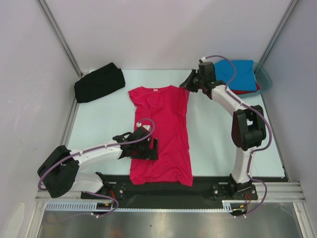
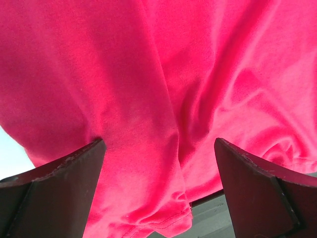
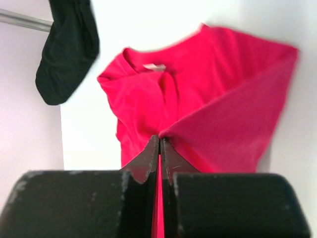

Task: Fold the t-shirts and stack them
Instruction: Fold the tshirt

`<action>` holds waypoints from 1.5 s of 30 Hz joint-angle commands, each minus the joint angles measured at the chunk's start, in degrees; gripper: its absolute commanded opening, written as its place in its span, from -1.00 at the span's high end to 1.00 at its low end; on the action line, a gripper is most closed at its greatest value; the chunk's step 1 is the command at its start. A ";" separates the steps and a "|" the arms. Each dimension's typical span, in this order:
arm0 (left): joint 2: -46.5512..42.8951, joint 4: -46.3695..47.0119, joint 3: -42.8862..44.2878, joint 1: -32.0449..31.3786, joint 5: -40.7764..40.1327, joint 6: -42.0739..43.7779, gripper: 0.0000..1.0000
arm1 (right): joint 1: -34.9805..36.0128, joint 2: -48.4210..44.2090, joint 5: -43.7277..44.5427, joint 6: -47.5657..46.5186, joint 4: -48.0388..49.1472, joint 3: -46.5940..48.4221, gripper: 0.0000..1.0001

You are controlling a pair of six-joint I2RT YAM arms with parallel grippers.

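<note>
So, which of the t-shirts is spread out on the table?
The crimson-pink t-shirt, mid-table; the black t-shirt is bundled far left, the blue t-shirt lies folded in the teal tub.

Plain, solid colours on every shirt we see.
We count one crimson-pink t-shirt [image 1: 163, 134] with a white neck label [image 1: 155, 90], one black t-shirt [image 1: 99, 83], one bright blue t-shirt [image 1: 240, 72], one red t-shirt [image 1: 246, 91]; the tub [image 1: 268, 79] is translucent teal, the surface [image 1: 213, 144] pale mint.

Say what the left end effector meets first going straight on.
The crimson-pink t-shirt: its cloth fills the view ahead of the open left end effector, though depth is unclear.
</note>
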 commanded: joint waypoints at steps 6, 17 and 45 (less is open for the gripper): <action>-2.32 2.17 -2.92 2.90 1.25 1.25 -1.00 | 5.04 14.19 -0.55 -2.99 -10.56 19.07 0.93; -3.28 2.88 -5.03 4.75 2.05 1.43 -1.00 | 9.61 21.40 -1.08 -3.08 -13.82 27.79 0.92; -1.18 2.61 -3.89 5.45 3.11 1.78 -1.00 | 10.67 14.73 -6.00 -6.77 -9.87 25.33 0.96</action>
